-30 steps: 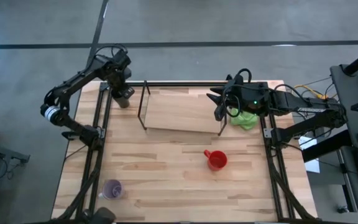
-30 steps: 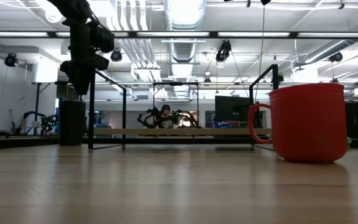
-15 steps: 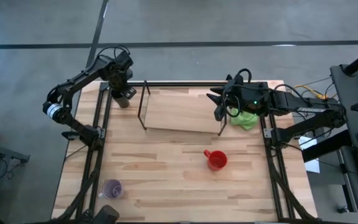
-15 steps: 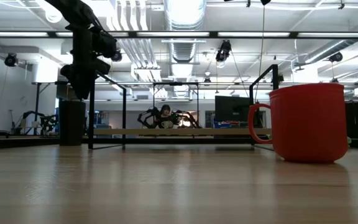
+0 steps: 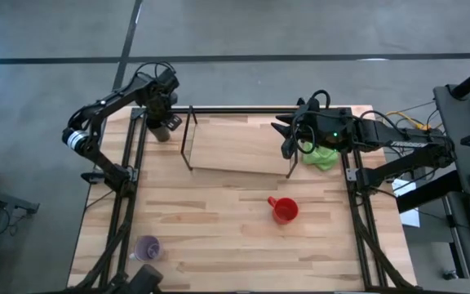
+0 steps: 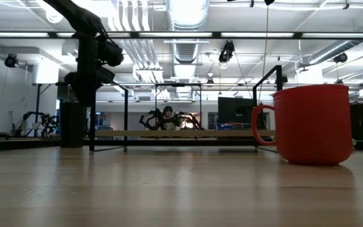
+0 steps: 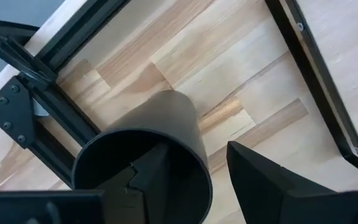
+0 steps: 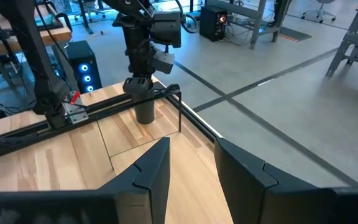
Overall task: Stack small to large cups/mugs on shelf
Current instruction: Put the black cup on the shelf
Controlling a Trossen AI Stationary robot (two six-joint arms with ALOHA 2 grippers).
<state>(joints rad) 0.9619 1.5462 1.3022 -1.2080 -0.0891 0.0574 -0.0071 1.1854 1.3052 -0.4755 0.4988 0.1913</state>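
The black tumbler [image 5: 161, 131] stands upright on its base at the table's far left corner, just left of the shelf [image 5: 239, 147]; it also shows in the low view [image 6: 72, 123]. My left gripper [image 7: 188, 180] is open right above it, at rim height. One finger [image 7: 151, 180] is over its mouth and the other [image 7: 260, 180] is outside its wall, and I see no touch. The red mug [image 5: 285, 210] stands right of the table's middle. The pale purple cup [image 5: 148, 248] stands near the front left. My right gripper [image 8: 191, 168] is open and empty over the shelf's right end [image 5: 290, 151].
A bright green cloth [image 5: 323, 155] lies beside the right arm, right of the shelf. The black table frame [image 5: 133, 180] runs along the left and right edges. The shelf's board [image 6: 181, 133] holds no cup. Bare wood lies between the shelf and the two near cups.
My left gripper has gone a little toward the table's right and down toward the black tumbler's rim, staying open. The tumbler, the other cups and my right arm have kept still.
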